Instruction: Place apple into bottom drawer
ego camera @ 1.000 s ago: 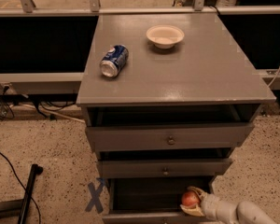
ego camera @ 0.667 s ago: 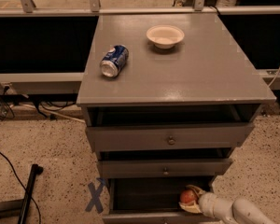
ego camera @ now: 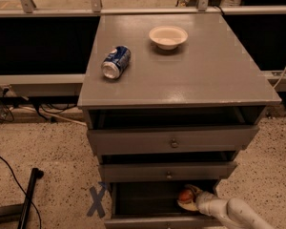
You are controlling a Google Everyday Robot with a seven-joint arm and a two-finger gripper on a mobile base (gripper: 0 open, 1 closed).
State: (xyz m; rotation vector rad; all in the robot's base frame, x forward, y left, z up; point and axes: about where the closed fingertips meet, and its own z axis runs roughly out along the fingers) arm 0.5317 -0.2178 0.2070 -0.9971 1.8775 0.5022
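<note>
Gripper (ego camera: pixel 190 198) low right of frame, closed on apple (ego camera: pixel 183 195), reaching into right end of open bottom drawer (ego camera: pixel 148 220). Prob. firm, smooth, bit slippery, light, bruises easily; best held across widest part w/ gentle squeeze. Can (ego camera: pixel 115 62) & bowl (ego camera: pixel 168 36) up top.

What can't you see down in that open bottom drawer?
Camera view only:
- Bottom drawer: its front is mostly cut off by the lower edge.
- Apple: whether it rests on the drawer floor, hidden by darkness and the gripper beside it.
- Arm behind the gripper: cut off at the lower right corner.
</note>
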